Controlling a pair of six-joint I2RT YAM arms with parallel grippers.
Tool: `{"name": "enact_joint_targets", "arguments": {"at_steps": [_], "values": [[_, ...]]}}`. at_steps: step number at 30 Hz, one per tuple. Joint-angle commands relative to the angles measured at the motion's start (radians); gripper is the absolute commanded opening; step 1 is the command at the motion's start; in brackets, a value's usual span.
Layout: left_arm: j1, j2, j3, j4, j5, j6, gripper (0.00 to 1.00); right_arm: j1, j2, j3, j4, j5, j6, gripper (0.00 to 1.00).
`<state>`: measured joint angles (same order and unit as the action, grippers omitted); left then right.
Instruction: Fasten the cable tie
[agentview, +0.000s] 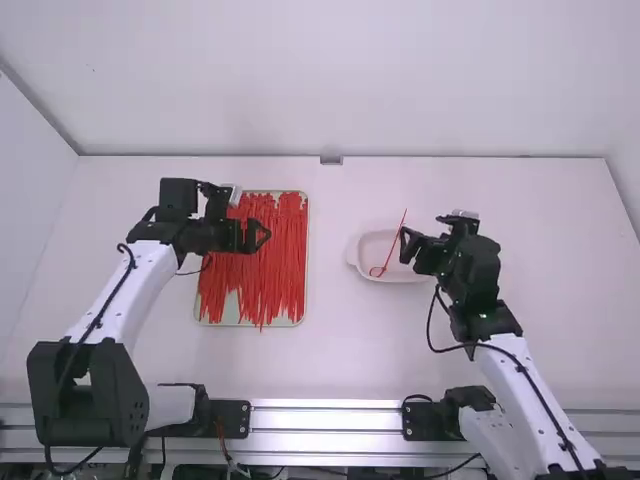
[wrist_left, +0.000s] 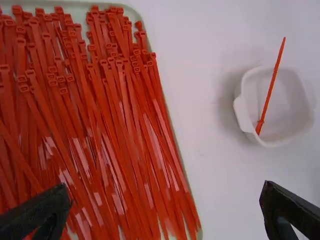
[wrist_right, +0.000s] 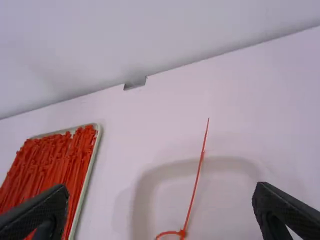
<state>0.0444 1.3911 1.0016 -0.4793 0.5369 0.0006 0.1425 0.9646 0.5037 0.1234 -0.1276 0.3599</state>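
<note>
Left gripper (agentview: 262, 235) sits left of centre in the high view, over the upper part of a heap of red cable ties (agentview: 262, 262). Its arm is bent at the elbow and the wrist is turned toward the right of the frame. In the left wrist view its two fingers (wrist_left: 42, 212) stand in the bottom corners, spread wide with nothing between them.

The right gripper (agentview: 405, 245) is right of centre, at the right-hand rim of a white bowl (agentview: 357, 250). Its forearm rises from the lower right and the gripper faces left. Its fingers (wrist_right: 282, 210) are also wide apart and hold nothing.

One looped cable tie (agentview: 390, 250) rests in the bowl. Its loop lies at the bottom and its tail leans up and out past the far rim, toward the top of the frame.

The heap lies on a pale tray (agentview: 302, 315). In the high view the left wrist covers the heap's upper-left corner. In the right wrist view the bottom edge cuts off the loop. Whether the tie's head is fully locked is too small to tell. The left wrist view cuts off the tray at the top, left and bottom.
</note>
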Motion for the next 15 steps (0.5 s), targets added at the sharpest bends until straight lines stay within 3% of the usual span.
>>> {"name": "enact_joint_targets", "arguments": {"at_steps": [1, 15], "values": [[0.008, -0.017, 0.02, -0.009, -0.004, -0.012, 0.99, 0.014, -0.008, -0.006, -0.003, 0.024, 0.002, 0.98], [0.003, -0.017, 0.02, -0.024, -0.004, -0.012, 0.99, 0.036, 0.023, -0.006, -0.005, 0.024, 0.016, 0.98]]}}
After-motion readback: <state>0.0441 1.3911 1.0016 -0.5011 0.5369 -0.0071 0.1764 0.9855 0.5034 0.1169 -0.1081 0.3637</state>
